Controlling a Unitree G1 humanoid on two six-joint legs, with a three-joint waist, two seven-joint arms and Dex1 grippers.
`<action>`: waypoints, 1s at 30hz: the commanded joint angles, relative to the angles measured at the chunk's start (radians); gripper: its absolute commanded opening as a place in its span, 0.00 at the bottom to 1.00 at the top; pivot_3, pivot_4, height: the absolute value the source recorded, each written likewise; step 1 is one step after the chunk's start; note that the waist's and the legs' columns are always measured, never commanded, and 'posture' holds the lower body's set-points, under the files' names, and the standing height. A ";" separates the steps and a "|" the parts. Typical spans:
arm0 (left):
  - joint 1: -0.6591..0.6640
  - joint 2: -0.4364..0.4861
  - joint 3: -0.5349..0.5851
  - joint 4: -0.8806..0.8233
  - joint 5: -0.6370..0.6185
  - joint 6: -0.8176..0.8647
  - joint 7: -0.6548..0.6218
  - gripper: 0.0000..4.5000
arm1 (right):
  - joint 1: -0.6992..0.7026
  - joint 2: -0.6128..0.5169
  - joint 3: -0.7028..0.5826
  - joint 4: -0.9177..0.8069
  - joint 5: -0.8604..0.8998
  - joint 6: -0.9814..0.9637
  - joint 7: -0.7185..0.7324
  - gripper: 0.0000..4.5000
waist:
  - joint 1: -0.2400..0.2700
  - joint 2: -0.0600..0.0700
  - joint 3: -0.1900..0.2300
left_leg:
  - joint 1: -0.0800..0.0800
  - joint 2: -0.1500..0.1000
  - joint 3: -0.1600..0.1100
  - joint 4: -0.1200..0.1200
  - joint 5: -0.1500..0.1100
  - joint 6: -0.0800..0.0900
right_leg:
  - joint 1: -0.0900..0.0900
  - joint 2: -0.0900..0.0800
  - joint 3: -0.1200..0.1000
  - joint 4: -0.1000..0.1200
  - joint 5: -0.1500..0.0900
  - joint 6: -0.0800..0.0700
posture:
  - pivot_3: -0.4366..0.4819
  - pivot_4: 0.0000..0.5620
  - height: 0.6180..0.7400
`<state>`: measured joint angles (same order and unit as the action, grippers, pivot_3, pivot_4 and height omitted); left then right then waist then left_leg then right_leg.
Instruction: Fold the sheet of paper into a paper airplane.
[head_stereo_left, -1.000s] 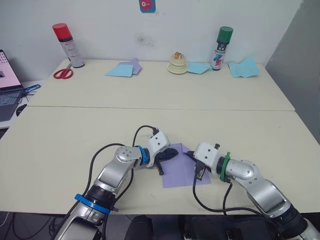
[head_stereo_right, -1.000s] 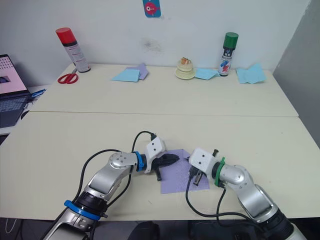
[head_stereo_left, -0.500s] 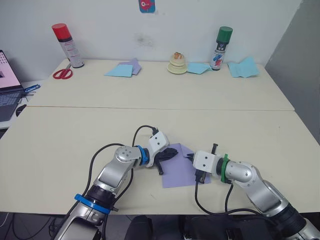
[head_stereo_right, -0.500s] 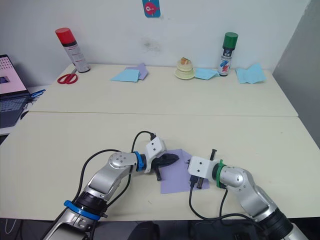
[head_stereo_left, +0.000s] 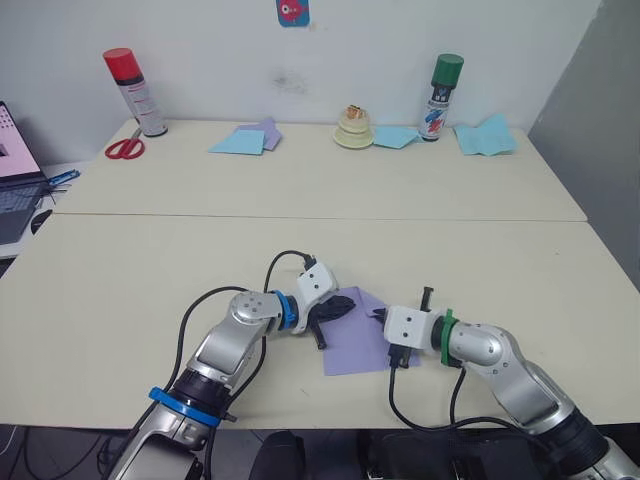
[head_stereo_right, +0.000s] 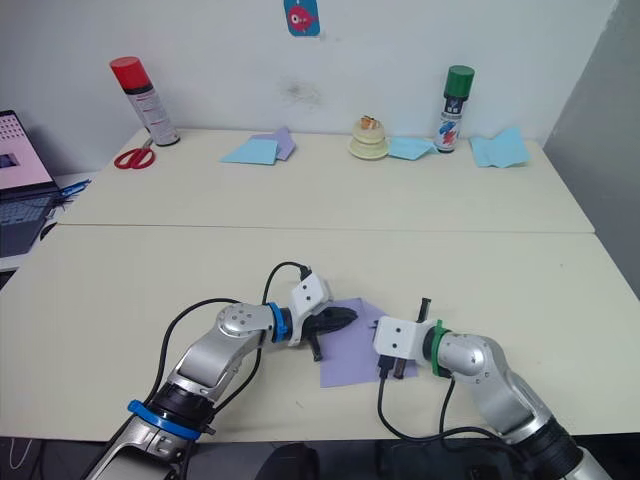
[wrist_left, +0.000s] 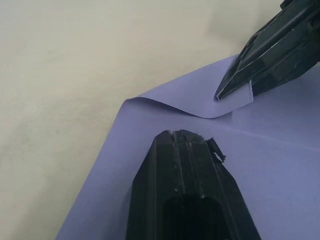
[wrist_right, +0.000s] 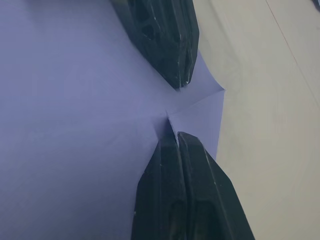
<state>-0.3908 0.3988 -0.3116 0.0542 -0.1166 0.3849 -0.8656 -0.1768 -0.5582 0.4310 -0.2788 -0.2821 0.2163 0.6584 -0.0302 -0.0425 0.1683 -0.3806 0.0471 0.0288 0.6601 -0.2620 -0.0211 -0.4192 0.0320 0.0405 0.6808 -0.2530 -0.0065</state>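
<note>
Down at the near edge of the cream-coloured table (head_stereo_left: 120, 290), the thin lavender-purple sheet of paper (head_stereo_left: 358, 345) lies between the two arms, mostly flat, with a sharp corner pointing away from the robot and a straight near edge. It is plain and unmarked. One flap along its far side is folded over; in the left wrist view this flap curls up off the layer beneath in a soft roll, and a faint crease runs across the sheet just under it.

The left gripper (head_stereo_left: 340, 305) rests on the paper's far left part, its two black fingers pressed together with the tips down on the purple surface. The right gripper (wrist_right: 171, 131) comes in from the other side; its fingers are closed, pinching the edge of the lifted flap near the corner, as the left wrist view shows at the flap's tip (wrist_left: 235, 90). In the right wrist view the two grippers' tips sit close together, with creases spreading from the point between them toward the paper's corner.

Along the far side of the table stand a red-capped spray can (head_stereo_left: 130, 92) and a green-capped spray can (head_stereo_left: 441, 97), with red-handled scissors (head_stereo_left: 125, 147) and several light blue papers (head_stereo_left: 486, 135) well apart from the sheet.
</note>
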 joint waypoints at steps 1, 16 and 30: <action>0.011 0.013 0.005 0.016 0.008 0.027 0.003 0.00 | 0.025 0.020 0.024 0.002 -0.003 0.070 0.030 0.00 | 0.000 0.000 0.000 | 0.000 0.000 0.000 0.000 0.000 0.000 | 0.000 0.000 0.000 0.000 0.000 0.000 | 0.48 0.27 0.88; 0.011 0.013 0.024 0.012 -0.013 0.058 0.006 0.00 | 0.019 0.033 0.033 -0.002 -0.029 0.116 0.047 0.00 | -0.002 0.000 0.000 | 0.000 0.000 0.000 0.000 0.000 0.000 | 0.000 0.000 0.000 0.000 0.000 0.000 | 0.48 0.27 0.88; -0.015 0.018 0.101 -0.055 -0.097 0.122 -0.001 0.00 | 0.024 0.033 0.053 0.006 -0.041 0.156 0.049 0.00 | -0.002 0.000 0.000 | 0.000 0.000 0.000 0.000 0.000 0.000 | -0.001 0.000 0.000 0.000 0.000 0.000 | 0.48 0.27 0.88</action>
<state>-0.3901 0.4092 -0.2290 0.0450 -0.1987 0.5010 -0.8623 -0.1774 -0.5244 0.4350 -0.3203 -0.3023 0.3356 0.6761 -0.0325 -0.0426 0.1682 -0.3808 0.0472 0.0288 0.6598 -0.2621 -0.0212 -0.4197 0.0321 0.0404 0.6807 -0.2532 -0.0069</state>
